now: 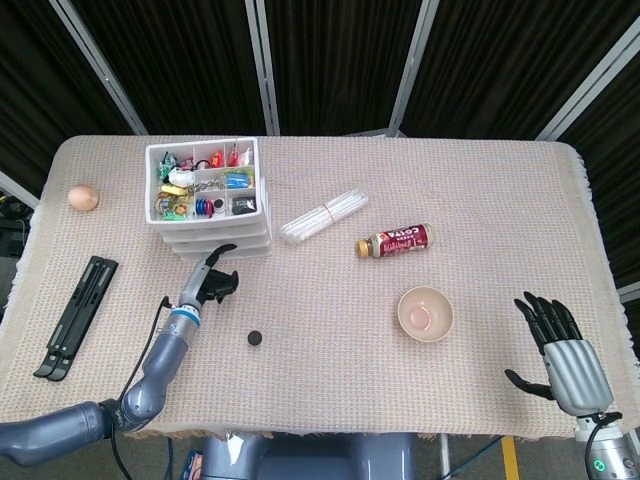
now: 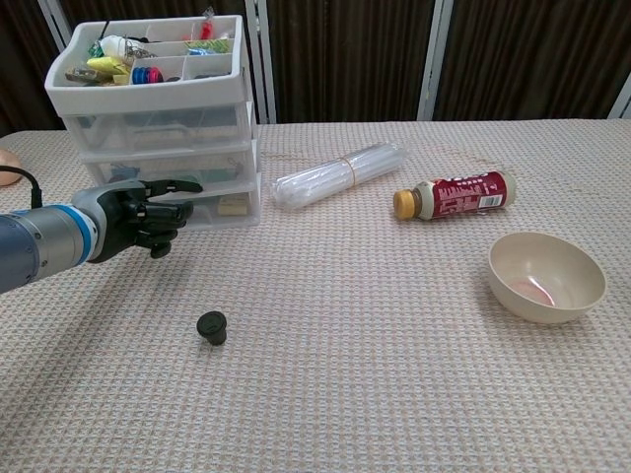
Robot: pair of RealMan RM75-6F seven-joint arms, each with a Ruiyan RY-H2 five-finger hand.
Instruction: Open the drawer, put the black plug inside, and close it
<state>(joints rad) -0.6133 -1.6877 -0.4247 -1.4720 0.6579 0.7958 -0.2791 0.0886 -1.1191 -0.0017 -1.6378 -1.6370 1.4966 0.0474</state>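
The white three-drawer unit (image 1: 212, 232) (image 2: 158, 128) stands at the back left, all drawers pushed in and its top tray full of small items. The black plug (image 1: 255, 338) (image 2: 212, 326) lies on the cloth in front of it. My left hand (image 1: 212, 281) (image 2: 146, 212) hovers just before the lowest drawer's front, most fingers curled in, one finger stretched toward the drawer, holding nothing. The plug is below and to the right of this hand. My right hand (image 1: 553, 342) hovers over the table's near right corner with fingers spread and nothing in it.
A bundle of clear tubes (image 1: 324, 216) (image 2: 340, 175), a lying bottle (image 1: 394, 241) (image 2: 455, 194) and a beige bowl (image 1: 425, 313) (image 2: 545, 277) sit right of the drawers. An egg (image 1: 83, 197) and a black folded stand (image 1: 75, 315) lie at the left.
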